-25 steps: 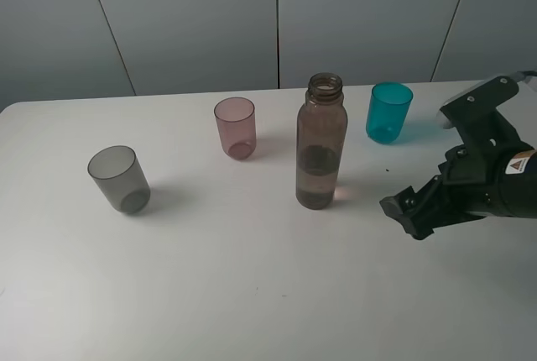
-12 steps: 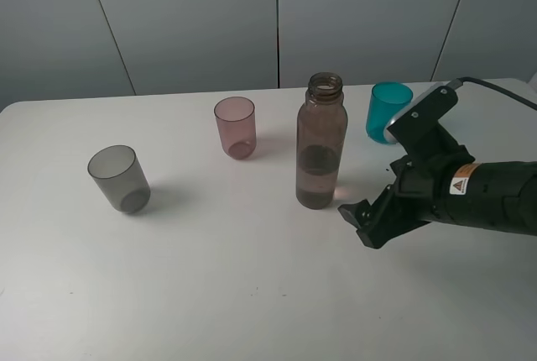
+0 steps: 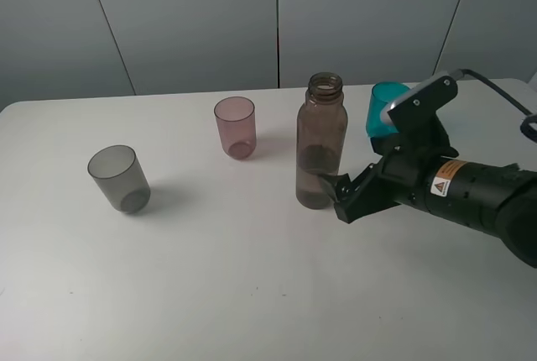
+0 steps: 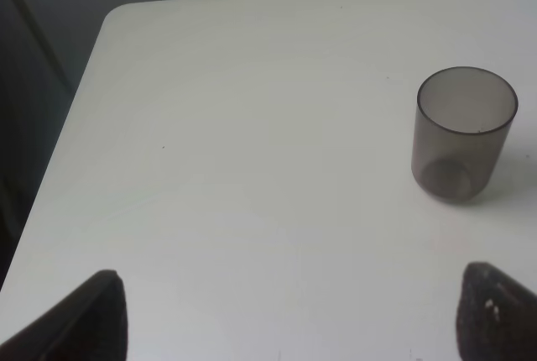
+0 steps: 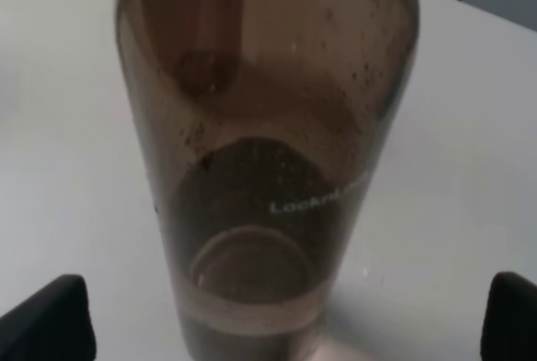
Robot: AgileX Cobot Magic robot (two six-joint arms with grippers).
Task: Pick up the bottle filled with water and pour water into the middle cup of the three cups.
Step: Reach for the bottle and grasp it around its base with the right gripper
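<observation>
The smoky brown bottle stands upright and uncapped near the table's middle, with water in its lower part. It fills the right wrist view. My right gripper is open, its fingertips at the bottle's lower right side, jaws on either side of it, not closed. The pink middle cup stands left of the bottle. The smoky grey cup is at the far left and also shows in the left wrist view. The teal cup is partly hidden behind my right arm. My left gripper is open and empty.
The white table has its left edge and rounded corner in the left wrist view. Grey wall panels stand behind the table. My right arm lies across the right side of the table.
My right gripper has moved left across the table, from well right of the bottle up to the bottle's base. The bottle and cups have not moved.
</observation>
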